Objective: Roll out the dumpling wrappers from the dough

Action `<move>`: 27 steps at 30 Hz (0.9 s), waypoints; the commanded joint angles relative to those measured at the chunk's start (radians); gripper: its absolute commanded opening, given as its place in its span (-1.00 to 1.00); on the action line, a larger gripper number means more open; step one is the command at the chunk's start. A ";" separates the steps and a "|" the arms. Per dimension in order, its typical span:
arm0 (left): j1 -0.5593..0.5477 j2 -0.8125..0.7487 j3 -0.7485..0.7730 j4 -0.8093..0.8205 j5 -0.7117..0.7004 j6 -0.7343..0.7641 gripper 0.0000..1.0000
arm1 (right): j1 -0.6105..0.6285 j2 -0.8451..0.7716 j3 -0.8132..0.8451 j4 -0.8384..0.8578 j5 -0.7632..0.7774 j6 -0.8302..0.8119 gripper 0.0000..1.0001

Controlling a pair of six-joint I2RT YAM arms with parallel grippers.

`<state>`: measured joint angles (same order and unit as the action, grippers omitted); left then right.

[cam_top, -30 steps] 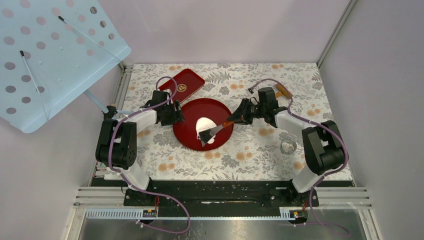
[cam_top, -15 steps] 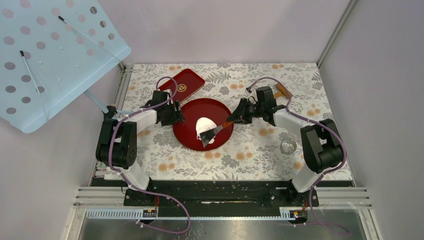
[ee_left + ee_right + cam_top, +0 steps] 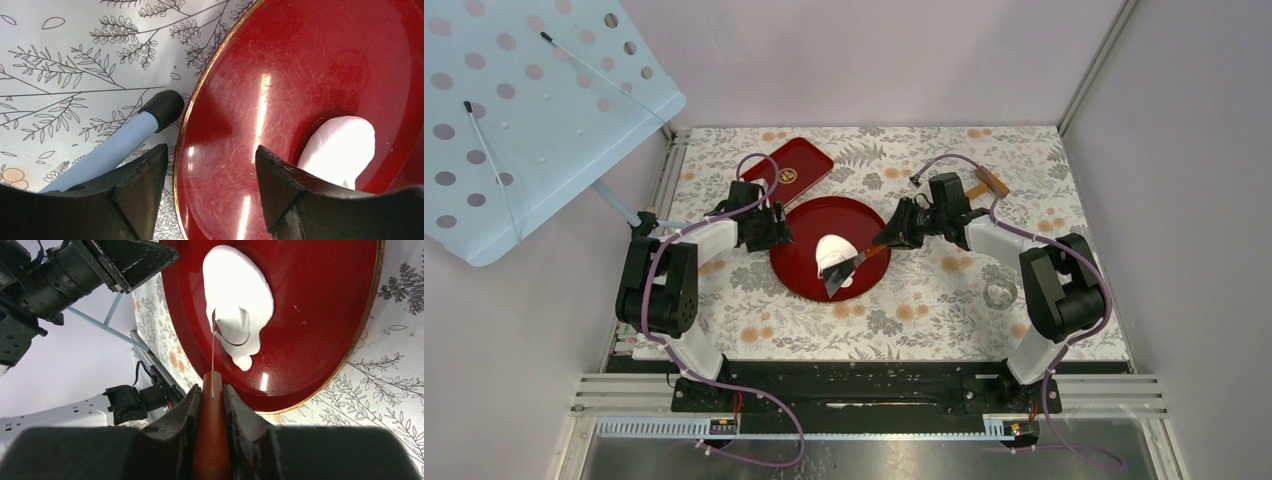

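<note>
L end effector [image 3: 210, 152] is held w/ fingers apart over the red tray's [image 3: 796, 262] left rim, nothing gripped. R end effector [image 3: 212, 395] is clamped on a scraper's [image 3: 212, 450] wooden handle. The blade is seen edge-on, its tip set into the white dough [image 3: 235, 295]. Dough lies near tray centre, one flap raised at the blade. Tray sits mid-counter [image 3: 924, 300].

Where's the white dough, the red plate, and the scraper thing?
white dough [image 3: 235, 295], right wrist view, middle of the sheet
red plate [image 3: 300, 60], left wrist view, bare part of the inner floor
scraper [image 3: 212, 440], right wrist view, its wooden handle
</note>
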<state>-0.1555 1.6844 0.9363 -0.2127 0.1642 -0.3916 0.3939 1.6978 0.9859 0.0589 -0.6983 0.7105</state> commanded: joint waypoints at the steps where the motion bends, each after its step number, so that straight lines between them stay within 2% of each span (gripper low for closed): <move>1: 0.009 0.012 0.035 0.006 -0.020 0.013 0.28 | 0.014 0.019 0.049 0.018 -0.006 -0.013 -1.00; 14: 0.008 0.014 0.036 0.003 -0.017 0.014 0.27 | 0.028 0.068 0.074 0.040 -0.011 0.006 -1.00; 20: 0.009 0.016 0.038 0.003 -0.013 0.016 0.26 | 0.028 0.126 0.083 0.139 -0.030 0.076 -1.00; 27: 0.008 0.027 0.049 -0.011 -0.005 0.019 -0.41 | 0.023 0.218 0.070 0.427 -0.136 0.281 -1.00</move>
<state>-0.1490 1.7008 0.9390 -0.2279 0.1547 -0.3828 0.4103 1.8843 1.0348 0.2657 -0.7681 0.8551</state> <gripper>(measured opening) 0.370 0.237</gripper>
